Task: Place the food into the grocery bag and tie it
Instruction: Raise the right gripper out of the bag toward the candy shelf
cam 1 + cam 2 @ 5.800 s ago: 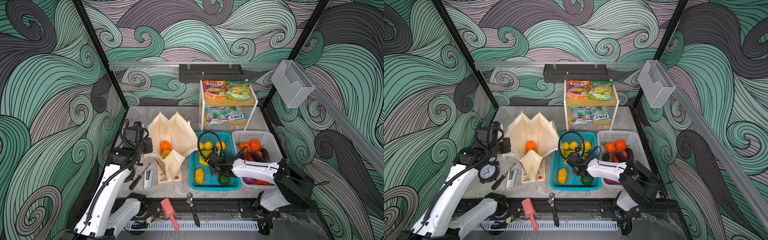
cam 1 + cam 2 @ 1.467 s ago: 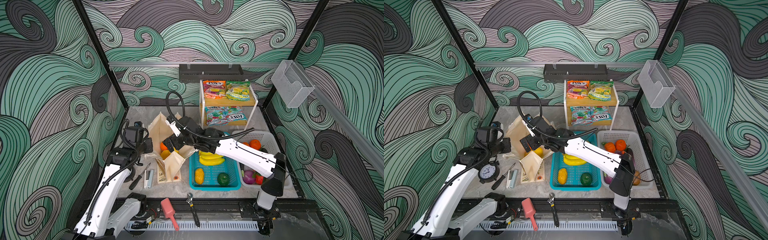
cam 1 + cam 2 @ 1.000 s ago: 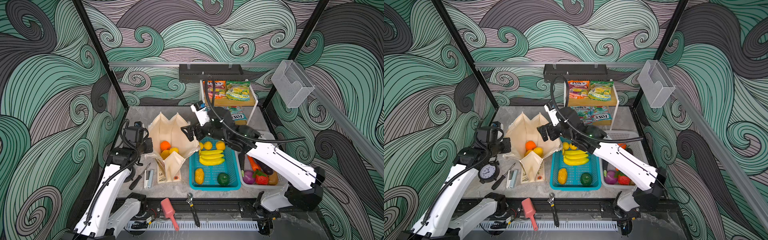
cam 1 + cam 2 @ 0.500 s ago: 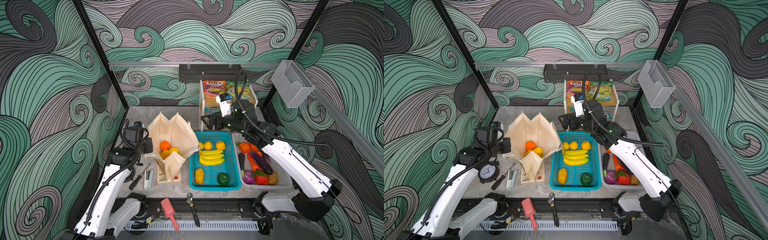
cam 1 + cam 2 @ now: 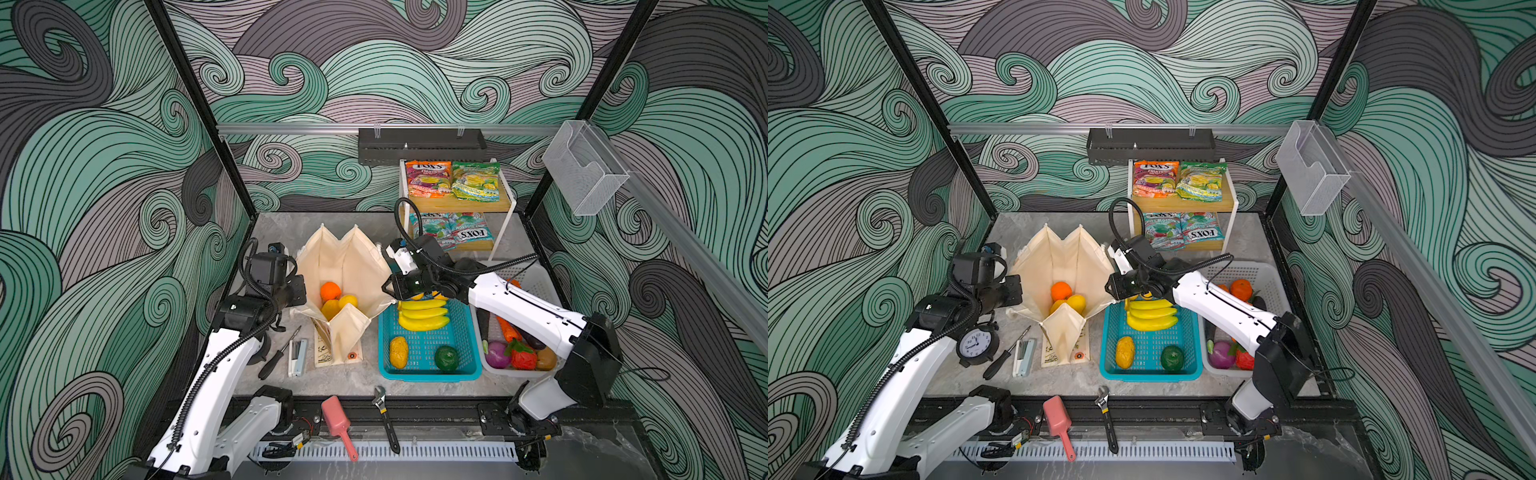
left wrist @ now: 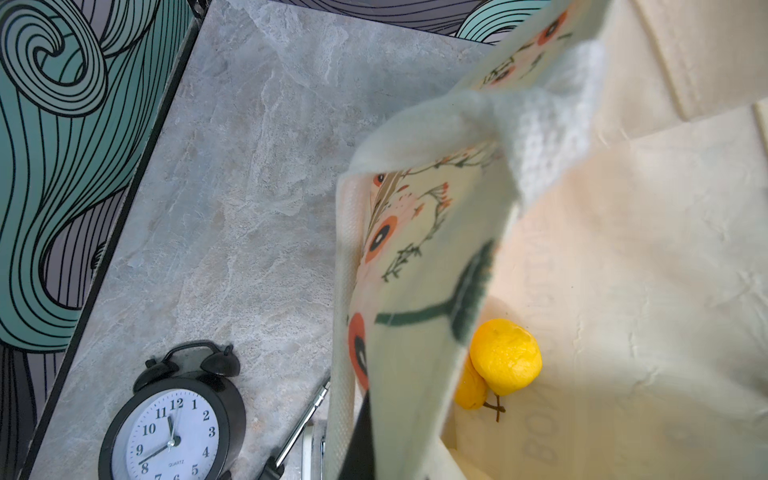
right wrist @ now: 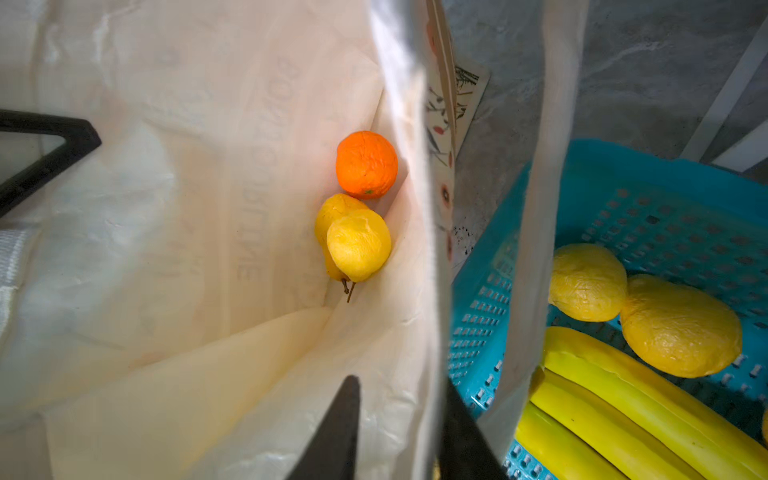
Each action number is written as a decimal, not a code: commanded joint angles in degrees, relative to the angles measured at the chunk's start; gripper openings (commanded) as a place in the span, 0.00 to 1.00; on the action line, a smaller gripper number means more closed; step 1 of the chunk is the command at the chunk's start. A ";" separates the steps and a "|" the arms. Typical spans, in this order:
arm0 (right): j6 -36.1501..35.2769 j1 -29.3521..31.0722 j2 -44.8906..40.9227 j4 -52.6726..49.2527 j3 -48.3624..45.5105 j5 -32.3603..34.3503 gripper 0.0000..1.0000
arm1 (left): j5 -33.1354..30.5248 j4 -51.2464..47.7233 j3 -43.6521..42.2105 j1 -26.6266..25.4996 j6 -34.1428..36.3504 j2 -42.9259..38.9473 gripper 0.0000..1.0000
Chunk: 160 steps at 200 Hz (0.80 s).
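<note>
Open grocery bag [image 5: 345, 266] stands on the bench [image 5: 282, 232] between the claws; left claw [image 5: 300, 296] clamped on its left rim; right claw [image 5: 388, 291] still closing on its right wall, beside the teal basket [image 5: 428, 376]; orange [image 7: 365, 164] and yellow fruit [image 7: 357, 245] lie inside, below both claws.

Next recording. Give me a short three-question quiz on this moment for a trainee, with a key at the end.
1. True or false: three pieces of fruit lie inside the bag.
2. Where are the bananas? A) in the blue basket B) in the white basket C) on the shelf
3. What is the left gripper clamped on?

Key: 1 true. 2 A. 3 the rim of the bag.
</note>
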 commanded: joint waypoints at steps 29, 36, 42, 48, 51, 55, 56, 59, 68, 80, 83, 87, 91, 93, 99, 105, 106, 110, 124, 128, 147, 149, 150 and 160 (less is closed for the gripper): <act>-4.50 -0.45 -5.24 -4.40 4.52 10.96 0.02 | -9.35 -5.93 14.45 0.31 -3.44 4.49 0.00; -5.42 -0.62 -5.47 -6.37 5.37 12.73 0.01 | -10.15 -6.54 16.09 0.45 -3.75 5.44 0.00; -6.17 -0.86 -5.65 -7.98 6.00 13.83 0.00 | -10.84 -7.11 17.14 0.53 -4.02 6.17 0.00; -6.98 -1.33 -5.84 -9.68 6.51 14.42 0.00 | -11.85 -7.35 17.81 0.75 -4.14 6.95 0.00; -7.29 -1.51 -5.91 -10.22 6.56 14.62 0.00 | -12.30 -7.51 18.00 0.87 -4.20 7.20 0.00; -7.61 -1.89 -6.09 -11.02 6.58 14.90 0.00 | -12.81 -7.55 18.23 1.06 -4.21 7.58 0.00; -7.72 -1.94 -6.19 -11.16 6.57 14.96 0.00 | -12.94 -7.65 18.23 1.13 -4.18 7.67 0.00; -7.84 -2.22 -6.32 -11.44 6.46 15.01 0.00 | -13.25 -7.73 18.30 1.37 -4.18 7.90 0.00; -8.34 -3.36 -7.43 -12.06 5.44 15.12 0.00 | -14.10 -8.04 18.41 2.34 -4.14 8.51 0.00; -9.00 -4.40 -8.51 -12.59 4.09 14.88 0.00 | -14.61 -8.27 18.31 4.11 -4.12 8.84 0.00; -9.21 -4.75 -8.70 -12.85 3.82 14.82 0.00 | -14.58 -8.27 18.24 4.56 -4.14 8.82 0.00; -9.52 -5.15 -9.02 -13.11 3.49 14.75 0.00 | -14.52 -8.23 18.07 5.24 -4.10 8.69 0.00; -9.85 -5.60 -9.25 -13.58 3.13 14.97 0.00 | -14.54 -8.19 18.02 5.90 -3.97 8.60 0.00; -10.02 -5.79 -9.38 -13.80 3.05 15.06 0.00 | -14.56 -8.14 17.95 6.28 -3.86 8.56 0.00; -10.48 -6.26 -9.57 -14.58 2.82 15.98 0.00 | -15.08 -8.25 18.02 7.51 -3.73 8.44 0.00; -10.94 -6.73 -9.66 -15.34 2.79 16.91 0.00 | -15.83 -8.26 18.09 8.65 -3.70 8.40 0.00; -11.01 -6.78 -9.69 -15.47 2.74 17.16 0.00 | -15.90 -8.26 18.06 8.78 -3.66 8.39 0.00; -11.33 -7.24 -9.79 -16.18 2.69 18.16 0.00 | -16.37 -8.24 18.11 9.42 -3.64 8.23 0.00; -11.57 -8.58 -10.31 -17.23 2.35 19.59 0.00 | -17.42 -7.98 17.36 10.17 -3.79 7.72 0.00; -11.40 -8.91 -10.46 -17.32 2.18 20.02 0.00 | -17.38 -7.82 17.03 10.18 -3.84 7.53 0.00; -10.95 -9.30 -10.53 -17.41 1.78 21.33 0.00 | -16.41 -6.76 15.01 10.15 -4.02 6.75 0.00; -10.93 -9.30 -10.51 -17.43 1.80 21.34 0.00 | -16.37 -6.77 14.89 10.15 -4.03 6.74 0.00; -10.84 -9.33 -10.39 -17.45 1.82 21.24 0.00 | -16.40 -6.77 14.84 10.15 -4.00 6.77 0.00; -10.13 -9.28 -9.63 -17.32 2.21 19.70 0.00 | -15.37 -6.49 14.21 10.15 -3.90 6.90 0.00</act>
